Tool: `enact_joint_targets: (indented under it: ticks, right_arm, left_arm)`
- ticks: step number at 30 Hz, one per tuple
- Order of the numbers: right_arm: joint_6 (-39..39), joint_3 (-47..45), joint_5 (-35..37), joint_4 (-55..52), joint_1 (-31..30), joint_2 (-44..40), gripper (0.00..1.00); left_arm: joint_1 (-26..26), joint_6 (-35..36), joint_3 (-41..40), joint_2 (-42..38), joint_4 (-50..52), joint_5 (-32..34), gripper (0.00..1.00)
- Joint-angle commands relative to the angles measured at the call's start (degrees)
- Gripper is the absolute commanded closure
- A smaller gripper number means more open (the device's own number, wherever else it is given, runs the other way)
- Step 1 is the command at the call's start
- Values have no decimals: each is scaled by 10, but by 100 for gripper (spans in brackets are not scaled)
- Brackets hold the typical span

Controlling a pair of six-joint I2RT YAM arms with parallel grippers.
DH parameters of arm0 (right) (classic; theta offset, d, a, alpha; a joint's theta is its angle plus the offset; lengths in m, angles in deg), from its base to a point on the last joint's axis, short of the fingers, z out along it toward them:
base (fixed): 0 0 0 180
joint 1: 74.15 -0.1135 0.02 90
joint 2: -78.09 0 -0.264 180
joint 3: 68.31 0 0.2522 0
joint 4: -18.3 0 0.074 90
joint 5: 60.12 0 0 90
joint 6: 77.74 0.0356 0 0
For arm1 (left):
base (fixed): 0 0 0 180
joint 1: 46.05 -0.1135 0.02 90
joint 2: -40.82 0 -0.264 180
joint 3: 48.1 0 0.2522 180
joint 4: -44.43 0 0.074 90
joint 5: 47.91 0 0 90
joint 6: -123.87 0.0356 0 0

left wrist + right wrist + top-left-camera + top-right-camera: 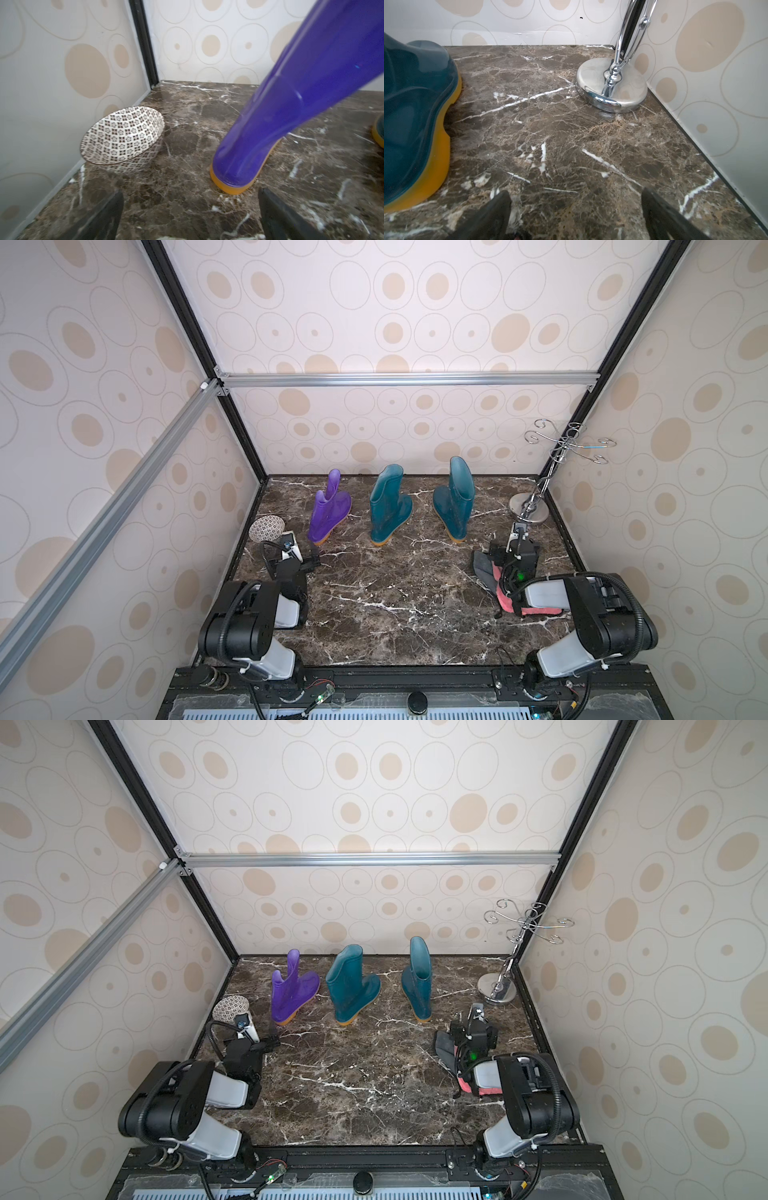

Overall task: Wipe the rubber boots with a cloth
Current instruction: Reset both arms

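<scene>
with the left claw [190, 209] and right claw [575, 209] both spread empty, the fluffy pink grey-backed cloth [536, 609] is seen lying near right on the dark marble counter [395, 605], and the glossy purple rubber boot [328, 512], middle teal rubber boot [388, 506] and right teal rubber boot [455, 502] standing farther back could be toppled if wiped unbraced.

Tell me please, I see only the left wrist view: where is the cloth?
Observer: The cloth lies on the table, partly under the right arm.
Operator: How many boots stand there?
Observer: Three in a row: the purple boot, the middle teal boot, the right teal boot.
Operator: Is the right claw holding something?
Observer: No, the right claw is open and empty.
</scene>
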Motion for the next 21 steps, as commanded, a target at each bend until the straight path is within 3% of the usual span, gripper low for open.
enact_joint_targets:
  ticks: [1,4,7,10,21]
  right_arm:
    - [-1,8,-19,-16,4,-15,0]
    - [-10,-4,-15,28,3,-3,0]
    - [-7,3,-15,1,4,-11,0]
    - [-7,2,-15,5,4,-9,0]
    - [-7,3,-16,0,4,-11,0]
  left_arm:
    - [0,18,16,-1,-45,-38,0]
    - [2,19,7,-3,-61,-33,0]
    - [3,25,-4,-3,-85,-43,0]
    - [3,35,16,-2,-50,-74,0]
    - [3,41,20,1,-43,-85,0]
